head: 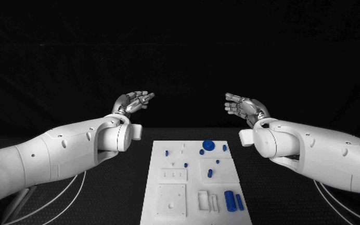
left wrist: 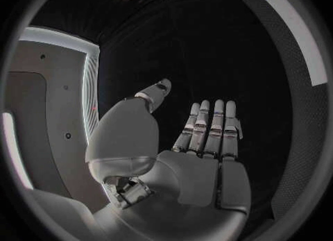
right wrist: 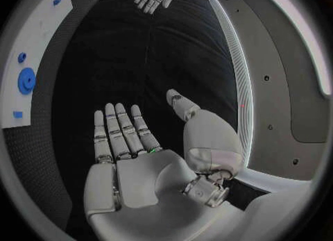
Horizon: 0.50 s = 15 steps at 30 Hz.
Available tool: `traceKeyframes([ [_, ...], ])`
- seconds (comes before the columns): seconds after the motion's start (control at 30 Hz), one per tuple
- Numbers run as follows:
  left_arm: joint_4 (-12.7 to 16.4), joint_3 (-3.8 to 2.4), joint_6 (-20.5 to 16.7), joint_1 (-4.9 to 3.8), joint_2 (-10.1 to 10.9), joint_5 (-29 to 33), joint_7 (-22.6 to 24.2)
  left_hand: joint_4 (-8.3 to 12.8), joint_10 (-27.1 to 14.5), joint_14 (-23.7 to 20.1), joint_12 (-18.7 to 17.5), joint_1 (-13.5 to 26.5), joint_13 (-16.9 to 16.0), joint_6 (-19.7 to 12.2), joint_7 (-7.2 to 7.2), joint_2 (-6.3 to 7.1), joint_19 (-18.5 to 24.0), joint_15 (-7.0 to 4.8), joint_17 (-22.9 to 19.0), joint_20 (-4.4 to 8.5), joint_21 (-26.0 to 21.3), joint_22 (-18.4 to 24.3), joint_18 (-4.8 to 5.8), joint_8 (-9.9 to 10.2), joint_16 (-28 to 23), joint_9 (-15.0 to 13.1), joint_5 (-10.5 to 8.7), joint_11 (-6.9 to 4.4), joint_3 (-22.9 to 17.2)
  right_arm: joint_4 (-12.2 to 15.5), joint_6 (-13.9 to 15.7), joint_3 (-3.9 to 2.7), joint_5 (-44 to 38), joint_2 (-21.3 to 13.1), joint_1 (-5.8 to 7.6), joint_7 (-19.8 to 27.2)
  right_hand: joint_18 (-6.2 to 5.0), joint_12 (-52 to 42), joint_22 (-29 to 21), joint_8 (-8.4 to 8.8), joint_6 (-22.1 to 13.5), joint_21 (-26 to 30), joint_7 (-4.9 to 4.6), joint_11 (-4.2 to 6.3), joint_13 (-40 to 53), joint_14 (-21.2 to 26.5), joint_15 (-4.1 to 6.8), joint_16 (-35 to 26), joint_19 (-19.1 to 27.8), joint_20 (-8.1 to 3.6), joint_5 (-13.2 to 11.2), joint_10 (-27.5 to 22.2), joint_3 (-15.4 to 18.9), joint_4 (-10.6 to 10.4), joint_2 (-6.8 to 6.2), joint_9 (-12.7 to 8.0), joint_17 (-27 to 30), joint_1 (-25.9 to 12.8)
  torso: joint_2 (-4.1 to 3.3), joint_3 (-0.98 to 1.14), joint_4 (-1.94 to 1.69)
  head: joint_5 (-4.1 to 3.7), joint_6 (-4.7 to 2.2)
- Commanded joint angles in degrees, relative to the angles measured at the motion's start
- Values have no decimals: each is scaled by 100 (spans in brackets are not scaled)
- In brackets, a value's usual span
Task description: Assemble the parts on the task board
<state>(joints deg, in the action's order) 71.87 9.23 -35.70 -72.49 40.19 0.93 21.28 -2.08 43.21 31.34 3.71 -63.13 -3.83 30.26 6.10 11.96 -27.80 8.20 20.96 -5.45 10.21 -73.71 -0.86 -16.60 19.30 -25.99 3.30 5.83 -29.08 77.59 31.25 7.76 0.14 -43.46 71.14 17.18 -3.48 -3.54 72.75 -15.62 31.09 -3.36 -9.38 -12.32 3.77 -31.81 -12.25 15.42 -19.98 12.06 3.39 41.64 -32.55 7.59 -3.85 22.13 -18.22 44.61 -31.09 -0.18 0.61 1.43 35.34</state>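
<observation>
The flat white rectangular task board (head: pixel 189 183) lies at six o'clock on the black bench (head: pixel 112 194), its long axis running twelve to six, scattered with small blue plastic parts (head: pixel 208 145). Both silver hands, left hand (head: pixel 132 102) and right hand (head: pixel 244 106), hover empty with fingers spread, raised well beyond the board's far end. Neither hand looks clearly nearer, though the large blue disc seems closer to the right.

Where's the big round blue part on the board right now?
In the head view, the big round blue part sits at the far end of the task board, right of centre, between the two raised forearms and untouched by either hand.
</observation>
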Motion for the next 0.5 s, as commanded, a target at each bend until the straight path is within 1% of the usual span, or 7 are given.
traceKeyframes([
  [0.03, -168, 62, 603, -109, -59, 72, -429, -16, 177, 135, 20, -241, -19, 137, 19, 40, -133, 40, 75, -6, 55, -269, 86, -78, 83, -97, 48, 7, -122, -189, -1099, 89, -105, 30, 146, -818, -76, -34, 282, -86, 141, -39, -314, -57, 18, -147, -57, 85, -86, 24, 45, 174, -137, 66, -13, 81, -71, 212, 1, 0, 1, 1, 0],
  [0.13, -223, 90, 643, -147, -73, 77, -463, -21, 180, 138, 21, -242, -20, 135, 24, 36, -134, 42, 78, -5, 57, -269, 86, -79, 85, -98, 48, 14, -121, -314, -1312, 166, -116, 43, 256, -995, -69, -47, 314, -119, 168, -48, -352, -98, 24, -184, -113, 112, -85, 19, 88, 223, -143, 171, -27, 87, -88, 293, 1, 0, 1, 1, 0],
  [0.27, -223, 90, 643, -147, -73, 77, -463, -34, 220, 222, 36, -259, -27, 148, 70, -1, -184, 54, 106, 22, 95, -268, 86, -95, 135, -109, 46, 45, -105, -371, -1408, 201, -121, 50, 306, -1076, -86, -89, 341, -179, 240, -71, -404, -153, 39, -294, -195, 182, -167, 5, 178, 366, -189, 376, -79, 101, -121, 523, 1, 0, 1, 1, 0],
  [0.3, -219, 90, 808, -147, -54, 79, -490, -32, 257, 266, 46, -268, -32, 168, 101, -25, -227, 57, 120, 44, 121, -266, 86, -108, 159, -116, 45, 64, -86, -537, -1296, 201, -1236, 111, 307, -1065, -101, -117, 346, -211, 288, -86, -419, -165, 48, -359, -213, 220, -220, -3, 189, 446, -217, 455, -116, 110, -138, 637, 2, -2, -3, 8, 12],
  [0.4, -190, 91, 896, -146, -22, 66, -487, 7, 422, 461, 100, -302, -54, 322, 229, -104, -384, 74, 167, 127, 203, -261, 86, -187, 262, -146, 47, 144, -22, -668, -1237, 202, -1895, 172, 303, -1067, -148, -172, 346, -298, 435, -120, -429, -162, 60, -522, -228, 309, -387, -23, 225, 640, -280, 590, -189, 131, -176, 890, 3, -3, -4, 15, 11],
  [0.43, -172, 91, 933, -146, -2, 49, -497, 46, 529, 614, 135, -328, -66, 398, 284, -144, -500, 87, 197, 176, 254, -257, 74, -218, 339, -153, 50, 184, 9, -712, -1222, 202, -2126, 192, 301, -1068, -184, -212, 345, -350, 532, -148, -416, -125, 71, -640, -188, 373, -495, -37, 303, 758, -325, 654, -214, 145, -203, 1019, 3, -3, -5, 21, 3],
  [0.5, -108, 91, 964, -146, 56, 18, -526, 225, 936, 1174, 307, -482, -134, 672, 396, -237, -915, 59, 320, 254, 469, -266, -66, -334, 634, -182, 89, 264, 43, -817, -1211, 202, -2767, 242, 295, -1065, -262, -304, 338, -458, 747, -206, -375, -31, 99, -902, -78, 509, -726, -62, 411, 1015, -395, 765, -232, 176, -261, 1224, -4, -6, 2, 33, -13],
])
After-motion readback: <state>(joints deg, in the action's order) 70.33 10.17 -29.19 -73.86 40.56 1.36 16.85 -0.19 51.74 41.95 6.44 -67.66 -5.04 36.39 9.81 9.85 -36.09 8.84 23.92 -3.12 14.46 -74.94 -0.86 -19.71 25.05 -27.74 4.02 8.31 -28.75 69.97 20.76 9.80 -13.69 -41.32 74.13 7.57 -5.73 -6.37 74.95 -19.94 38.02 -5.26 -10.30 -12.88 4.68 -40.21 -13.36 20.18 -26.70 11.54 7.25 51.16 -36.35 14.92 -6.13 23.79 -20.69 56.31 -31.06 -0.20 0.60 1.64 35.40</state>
